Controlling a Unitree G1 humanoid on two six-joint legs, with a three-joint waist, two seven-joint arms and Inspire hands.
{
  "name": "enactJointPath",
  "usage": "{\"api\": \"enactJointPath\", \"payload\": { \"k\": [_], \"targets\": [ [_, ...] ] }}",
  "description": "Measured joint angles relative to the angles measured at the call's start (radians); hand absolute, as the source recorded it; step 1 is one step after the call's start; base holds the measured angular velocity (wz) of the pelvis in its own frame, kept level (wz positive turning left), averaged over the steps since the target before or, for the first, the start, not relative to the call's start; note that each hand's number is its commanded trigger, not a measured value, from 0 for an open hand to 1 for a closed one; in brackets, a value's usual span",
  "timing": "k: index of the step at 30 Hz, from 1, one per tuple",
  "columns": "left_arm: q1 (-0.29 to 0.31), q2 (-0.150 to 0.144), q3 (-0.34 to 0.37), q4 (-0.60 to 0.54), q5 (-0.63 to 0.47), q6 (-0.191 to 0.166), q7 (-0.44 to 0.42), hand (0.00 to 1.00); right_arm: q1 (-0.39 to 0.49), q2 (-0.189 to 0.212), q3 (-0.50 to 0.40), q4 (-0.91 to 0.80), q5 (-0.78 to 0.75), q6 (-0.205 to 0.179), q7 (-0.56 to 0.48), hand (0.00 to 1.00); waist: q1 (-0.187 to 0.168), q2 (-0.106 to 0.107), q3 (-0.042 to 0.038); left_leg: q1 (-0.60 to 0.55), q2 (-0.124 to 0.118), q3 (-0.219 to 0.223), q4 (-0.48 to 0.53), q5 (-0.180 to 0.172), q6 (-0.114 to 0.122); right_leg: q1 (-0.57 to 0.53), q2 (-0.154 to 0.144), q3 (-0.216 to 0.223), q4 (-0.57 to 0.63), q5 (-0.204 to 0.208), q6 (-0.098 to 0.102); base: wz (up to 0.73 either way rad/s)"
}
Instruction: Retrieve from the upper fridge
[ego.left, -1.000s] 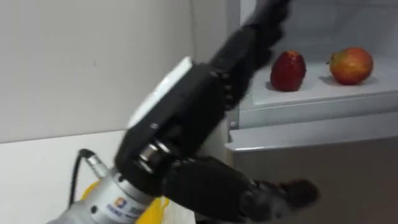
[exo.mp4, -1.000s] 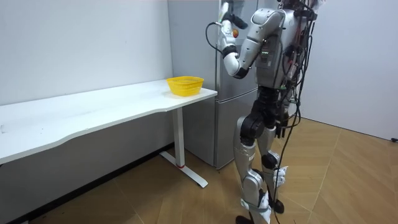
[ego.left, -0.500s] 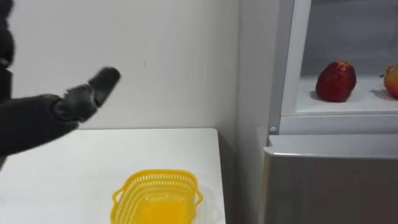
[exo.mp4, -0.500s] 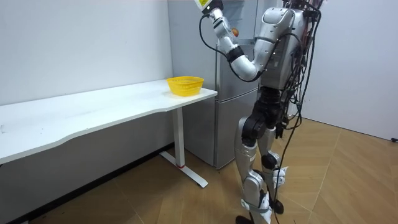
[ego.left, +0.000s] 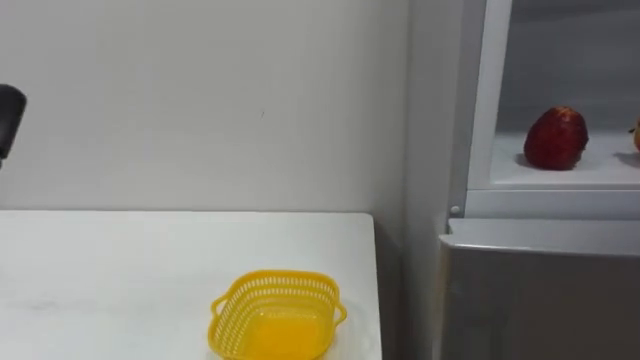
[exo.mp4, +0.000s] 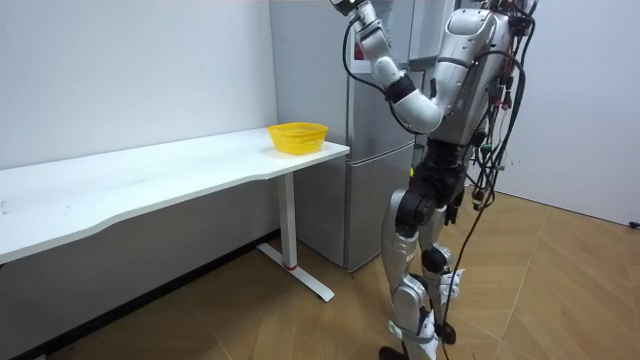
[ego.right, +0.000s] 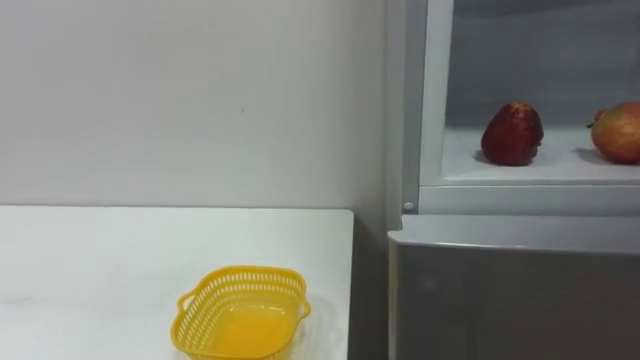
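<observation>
Left hand (ego.left: 8, 115) swung leftward, well apart from strawberry (ego.left: 556, 138).

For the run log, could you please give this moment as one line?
left hand: raised by fridge | strawberry: on upper shelf | basket: on table

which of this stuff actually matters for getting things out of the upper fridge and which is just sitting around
For the job:
- upper fridge shelf, open to view
- red fruit on it
- red-yellow fruit beside it
- left hand, up by the fridge top

Just about:
- yellow basket, perhaps a drop-off spot
- white table under it
</observation>
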Motion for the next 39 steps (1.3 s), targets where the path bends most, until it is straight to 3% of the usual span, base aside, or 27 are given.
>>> {"api": "enactJointPath", "payload": {
  "k": [5, 7, 11, 15, 17, 22, 24, 28, 31, 36, 39],
  "targets": [
    [0.008, 0.0, -0.074, 0.0, -0.039, 0.023, -0.081, 0.0, -0.004, 0.001, 0.003, -0.002, -0.006, 0.002, 0.02, 0.0, -0.015, -0.005, -0.0008, -0.005, -0.003, 0.0, 0.001, 0.0, 0.0, -0.001, -0.003, 0.0, -0.003, -0.002, 0.003, 0.0],
    [0.008, 0.0, -0.154, 0.0, -0.042, 0.042, -0.109, 0.0, -0.014, 0.001, 0.01, -0.002, -0.011, 0.003, 0.019, 0.0, -0.03, -0.006, 0.0008, -0.005, -0.004, 0.003, 0.001, 0.0, 0.001, -0.001, -0.003, 0.003, -0.004, -0.002, 0.003, 0.0],
    [0.006, 0.001, -0.241, 0.019, -0.07, 0.061, -0.187, 0.0, -0.035, -0.001, 0.045, -0.002, -0.027, 0.004, 0.02, 0.0, -0.057, -0.005, 0.0056, -0.004, -0.003, 0.014, 0.001, 0.0, 0.001, -0.003, -0.002, 0.013, -0.004, -0.002, 0.003, -0.08],
    [-0.004, 0.003, -0.32, 0.038, -0.081, 0.091, -0.249, 0.0, -0.052, -0.001, 0.045, 0.0, -0.036, 0.006, 0.025, 0.0, -0.11, -0.001, 0.0089, -0.011, -0.003, 0.016, 0.0, 0.0, 0.001, -0.015, -0.002, 0.018, -0.003, -0.002, 0.003, -0.01],
    [-0.029, 0.004, -0.388, 0.04, -0.082, 0.116, -0.294, 0.0, -0.063, -0.001, 0.045, 0.0, -0.036, 0.018, 0.031, 0.0, -0.129, -0.003, 0.0108, -0.01, -0.002, 0.021, 0.0, 0.0, 0.001, -0.017, -0.002, 0.028, -0.003, -0.002, 0.003, -0.08],
    [-0.092, 0.013, -0.462, 0.047, -0.133, 0.16, -0.379, 0.0, -0.073, -0.002, 0.044, -0.001, -0.036, 0.028, 0.036, 0.0, -0.174, -0.004, 0.011, -0.011, 0.0, 0.045, -0.001, 0.0, 0.001, -0.026, 0.0, 0.052, -0.003, -0.002, 0.003, -0.14],
    [-0.122, 0.013, -0.483, 0.059, -0.151, 0.162, -0.409, 0.0, -0.076, -0.002, 0.045, -0.002, -0.037, 0.037, 0.043, 0.0, -0.183, -0.004, 0.011, -0.011, 0.0, 0.05, -0.001, 0.0, 0.001, -0.03, 0.001, 0.056, -0.001, -0.002, 0.003, -0.14],
    [-0.21, 0.039, -0.577, 0.098, -0.154, 0.181, -0.467, 0.0, -0.097, -0.005, 0.082, 0.005, -0.03, 0.044, 0.053, 0.0, -0.218, -0.004, 0.0117, -0.01, 0.002, 0.068, -0.005, 0.0, 0.001, -0.028, 0.001, 0.071, -0.001, -0.001, 0.003, -0.09],
    [-0.24, 0.052, -0.626, 0.102, -0.154, 0.206, -0.521, 0.0, -0.113, -0.005, 0.082, 0.003, -0.038, 0.045, 0.05, 0.0, -0.259, -0.003, 0.0114, -0.004, 0.004, 0.072, -0.006, 0.0, 0.001, -0.025, 0.003, 0.077, -0.001, -0.001, 0.003, -0.05],
    [-0.301, 0.022, -0.704, 0.142, -0.153, 0.241, -0.588, 0.0, -0.124, -0.005, 0.089, -0.001, -0.036, 0.068, 0.049, 0.0, -0.294, 0.005, 0.0097, -0.003, 0.005, 0.08, -0.006, 0.0, 0.001, -0.027, 0.005, 0.083, -0.003, 0.0, 0.002, -0.04],
    [-0.348, -0.002, -0.766, 0.154, -0.156, 0.243, -0.606, 0.0, -0.144, -0.006, 0.115, 0.005, -0.031, 0.074, 0.042, 0.0, -0.319, 0.017, 0.0156, -0.01, 0.006, 0.081, -0.006, 0.0, 0.001, -0.035, 0.005, 0.086, -0.003, 0.003, 0.001, -0.02]
  ]
}}
